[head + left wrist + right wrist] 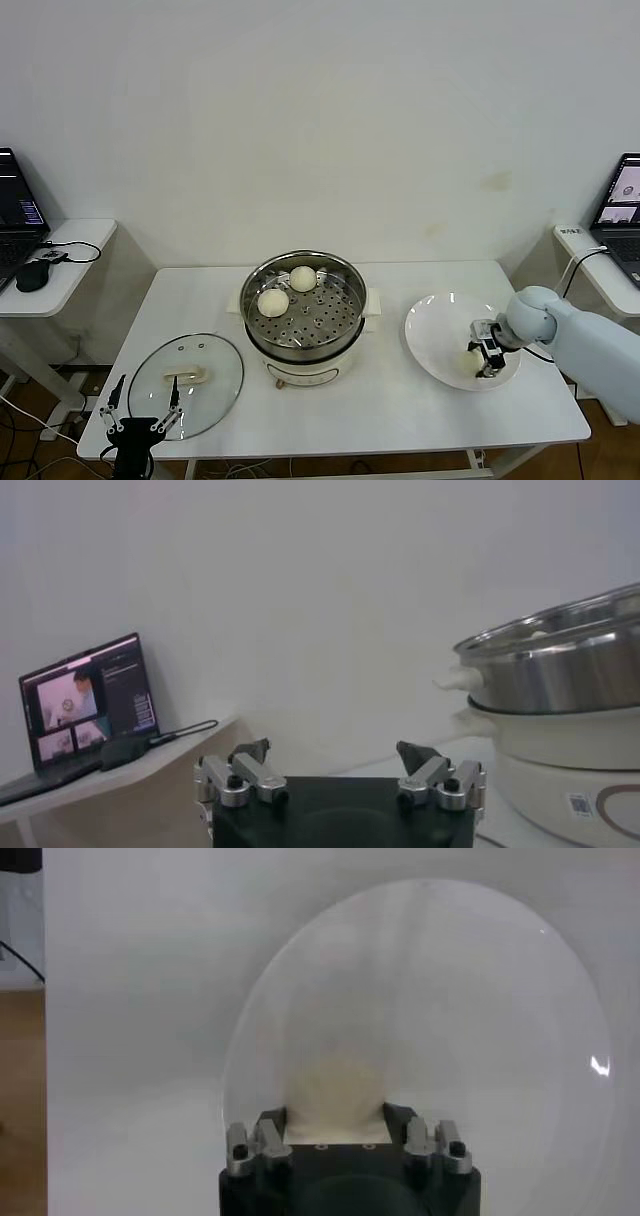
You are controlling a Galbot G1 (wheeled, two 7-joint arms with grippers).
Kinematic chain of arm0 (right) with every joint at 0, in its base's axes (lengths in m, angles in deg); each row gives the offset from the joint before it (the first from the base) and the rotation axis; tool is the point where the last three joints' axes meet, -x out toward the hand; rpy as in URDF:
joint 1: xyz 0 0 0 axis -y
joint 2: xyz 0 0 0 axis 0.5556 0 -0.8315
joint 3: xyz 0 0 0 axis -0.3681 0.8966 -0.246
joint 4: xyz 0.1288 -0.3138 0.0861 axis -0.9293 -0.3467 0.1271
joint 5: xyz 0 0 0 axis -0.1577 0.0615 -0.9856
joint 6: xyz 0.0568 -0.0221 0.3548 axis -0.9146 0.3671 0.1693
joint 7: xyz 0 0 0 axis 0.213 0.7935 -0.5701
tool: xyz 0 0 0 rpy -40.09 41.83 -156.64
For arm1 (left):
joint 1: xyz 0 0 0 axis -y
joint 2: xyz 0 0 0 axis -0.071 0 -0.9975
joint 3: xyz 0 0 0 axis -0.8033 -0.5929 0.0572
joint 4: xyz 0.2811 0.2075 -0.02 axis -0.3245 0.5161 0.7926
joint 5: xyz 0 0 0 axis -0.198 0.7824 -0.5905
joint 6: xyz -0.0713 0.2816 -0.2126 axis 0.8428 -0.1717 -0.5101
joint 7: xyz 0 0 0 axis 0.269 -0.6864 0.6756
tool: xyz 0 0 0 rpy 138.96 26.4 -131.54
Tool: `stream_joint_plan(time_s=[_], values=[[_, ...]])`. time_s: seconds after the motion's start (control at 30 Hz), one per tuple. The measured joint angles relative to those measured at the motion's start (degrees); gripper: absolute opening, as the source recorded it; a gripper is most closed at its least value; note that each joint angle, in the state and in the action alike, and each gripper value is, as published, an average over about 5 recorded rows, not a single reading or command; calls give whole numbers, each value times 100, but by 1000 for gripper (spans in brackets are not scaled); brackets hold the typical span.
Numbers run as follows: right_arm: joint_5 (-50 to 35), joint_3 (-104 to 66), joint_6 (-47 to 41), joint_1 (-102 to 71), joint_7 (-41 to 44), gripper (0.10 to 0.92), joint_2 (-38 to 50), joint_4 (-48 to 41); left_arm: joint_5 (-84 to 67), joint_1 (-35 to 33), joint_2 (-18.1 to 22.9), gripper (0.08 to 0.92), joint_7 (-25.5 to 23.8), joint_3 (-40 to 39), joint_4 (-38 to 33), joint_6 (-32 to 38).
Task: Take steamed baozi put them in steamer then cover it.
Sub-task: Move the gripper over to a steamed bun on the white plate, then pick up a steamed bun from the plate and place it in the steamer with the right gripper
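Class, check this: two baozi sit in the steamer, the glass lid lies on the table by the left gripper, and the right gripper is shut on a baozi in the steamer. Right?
One error: the right gripper is shut on a baozi on the white plate, not in the steamer. The head view shows it; the two baozi and the lid are as stated.

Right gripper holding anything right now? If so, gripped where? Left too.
Right gripper is shut on a baozi on the white plate, fingers clamping its two sides. Left gripper is open and empty beside the glass lid.
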Motion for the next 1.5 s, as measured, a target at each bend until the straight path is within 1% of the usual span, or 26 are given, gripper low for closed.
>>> stream_joint_plan(time_s=[0.17,0.37,0.6,0.83,1.13,1.33,1.5], values=[[-159,198,-4,357,122,577,120,116,-2,-5,-22,823,6,12,-21,2],[-548,627,-71,1241,268,577,161,275,-8,40,-39,823,2,-6,-42,0],[-1145,1303,-161,2561,287,584,-127,298,-39,95,-60,823,5,-30,-45,-2],[-1775,1939,-198,3622,105,585,-881,267,-70,85,-82,823,18,45,-60,4],[-2437,2495,65,4081,-262,585,-2122,138,-106,44,-49,823,34,148,-85,14],[-2508,2812,538,4065,-362,585,-2861,-39,-139,5,-9,823,35,231,-139,10],[-2294,3053,1014,3980,-392,586,-3347,-202,-179,-8,10,823,36,289,-150,10]])
